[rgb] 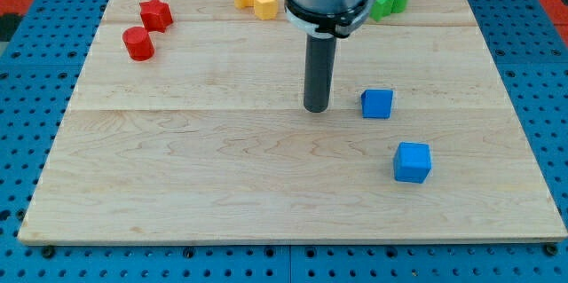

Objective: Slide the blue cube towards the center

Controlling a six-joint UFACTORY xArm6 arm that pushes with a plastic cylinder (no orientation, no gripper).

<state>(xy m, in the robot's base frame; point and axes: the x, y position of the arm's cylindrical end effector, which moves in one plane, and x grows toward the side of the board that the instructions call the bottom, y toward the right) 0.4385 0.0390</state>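
A pale wooden surface (222, 185) is laid on a blue perforated base (27, 256), evenly lit.

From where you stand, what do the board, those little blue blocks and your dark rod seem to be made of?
The board looks like pale wood: grain lines and plank seams show, matte finish. The two blue blocks look like moulded plastic or painted foam, with even colour and a dull surface; I cannot tell which. My rod, ending at my tip, looks like dark, smooth plastic or metal.
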